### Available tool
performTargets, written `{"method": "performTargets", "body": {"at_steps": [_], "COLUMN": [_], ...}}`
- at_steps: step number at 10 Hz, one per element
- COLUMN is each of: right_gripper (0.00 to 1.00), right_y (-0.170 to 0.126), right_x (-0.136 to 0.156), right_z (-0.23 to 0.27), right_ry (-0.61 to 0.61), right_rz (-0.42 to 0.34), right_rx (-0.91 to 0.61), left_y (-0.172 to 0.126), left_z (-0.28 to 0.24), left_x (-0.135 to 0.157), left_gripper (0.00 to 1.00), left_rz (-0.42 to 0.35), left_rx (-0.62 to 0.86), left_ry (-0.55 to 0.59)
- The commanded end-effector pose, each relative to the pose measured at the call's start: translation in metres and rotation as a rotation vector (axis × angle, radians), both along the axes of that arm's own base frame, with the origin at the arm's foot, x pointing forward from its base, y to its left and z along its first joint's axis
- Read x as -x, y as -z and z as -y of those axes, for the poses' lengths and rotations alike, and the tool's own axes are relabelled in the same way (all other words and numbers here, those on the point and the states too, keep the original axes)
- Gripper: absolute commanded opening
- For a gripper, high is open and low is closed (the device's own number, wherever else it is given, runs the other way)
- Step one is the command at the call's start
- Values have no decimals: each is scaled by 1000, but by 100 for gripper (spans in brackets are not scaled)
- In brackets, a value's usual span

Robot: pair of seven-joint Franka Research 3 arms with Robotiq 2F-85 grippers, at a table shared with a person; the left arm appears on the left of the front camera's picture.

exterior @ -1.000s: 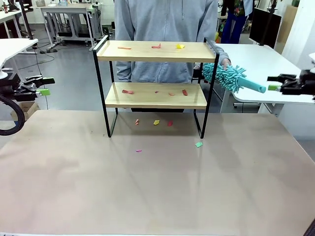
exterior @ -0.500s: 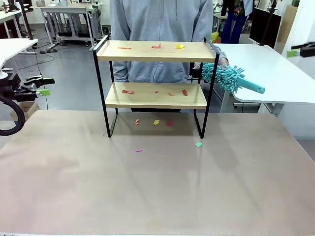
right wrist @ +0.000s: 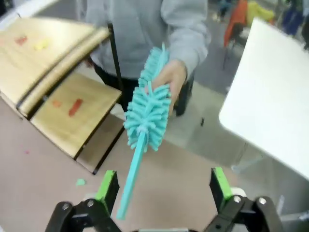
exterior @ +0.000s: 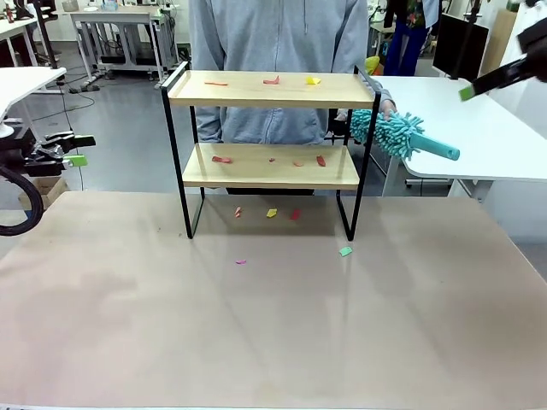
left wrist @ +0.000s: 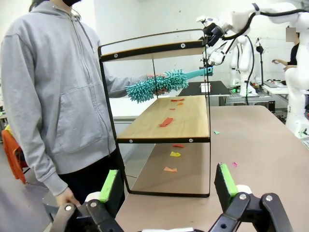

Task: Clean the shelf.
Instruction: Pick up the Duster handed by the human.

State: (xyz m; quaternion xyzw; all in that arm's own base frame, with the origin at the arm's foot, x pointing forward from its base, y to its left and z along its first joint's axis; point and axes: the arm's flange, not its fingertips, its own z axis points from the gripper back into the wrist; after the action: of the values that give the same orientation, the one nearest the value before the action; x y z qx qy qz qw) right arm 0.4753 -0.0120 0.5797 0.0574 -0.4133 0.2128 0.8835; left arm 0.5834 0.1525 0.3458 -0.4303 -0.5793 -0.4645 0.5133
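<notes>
The shelf (exterior: 272, 89) stands at the table's back edge, with red and yellow paper scraps (exterior: 271, 80) on both wooden boards. Behind it a person's hand (right wrist: 170, 75) holds out a teal fluffy duster (exterior: 395, 134), handle end toward the right. My right gripper (exterior: 468, 90) hangs open, high at the right, above and beyond the handle tip. In the right wrist view the duster (right wrist: 147, 117) points its handle (right wrist: 130, 176) down between my open fingers (right wrist: 107, 186), untouched. My left gripper (exterior: 75, 148) is open and empty off the table's left edge, facing the shelf (left wrist: 166, 119) end-on.
More scraps (exterior: 345, 251) lie on the brown table (exterior: 273, 333) under and in front of the shelf. A white table (exterior: 479, 128) stands at the right, another (exterior: 21, 81) at the left. The near half of the brown table has free room.
My right gripper has risen from level with the duster's handle tip to high at the right edge. The duster, shelf and left gripper have stayed put.
</notes>
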Motion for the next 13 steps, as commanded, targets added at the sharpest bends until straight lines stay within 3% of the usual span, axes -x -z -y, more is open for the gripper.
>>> {"method": "performTargets", "body": {"at_steps": [1,2,6,8,10,13], "right_gripper": [100,100,100,100,100,100], "right_y": [5,0,0,-4,-5,18], "right_x": [3,0,0,6,3,-6], "right_z": [-13,0,0,-21,-52,-77], "right_ry": [40,0,0,36,71,136], "right_rz": [-78,0,0,-50,-164,-265], "right_rx": [30,0,0,68,138,174], "left_y": [-2,-2,-2,-2,-2,-2], "left_z": [0,0,0,0,0,0], "left_x": [0,0,0,0,0,0], "left_gripper": [100,100,100,100,100,100], "left_rz": [13,13,13,13,13,13], "left_rx": [-5,-5,-5,-5,-5,-5], "left_ry": [-3,-3,-3,-3,-3,-3]}}
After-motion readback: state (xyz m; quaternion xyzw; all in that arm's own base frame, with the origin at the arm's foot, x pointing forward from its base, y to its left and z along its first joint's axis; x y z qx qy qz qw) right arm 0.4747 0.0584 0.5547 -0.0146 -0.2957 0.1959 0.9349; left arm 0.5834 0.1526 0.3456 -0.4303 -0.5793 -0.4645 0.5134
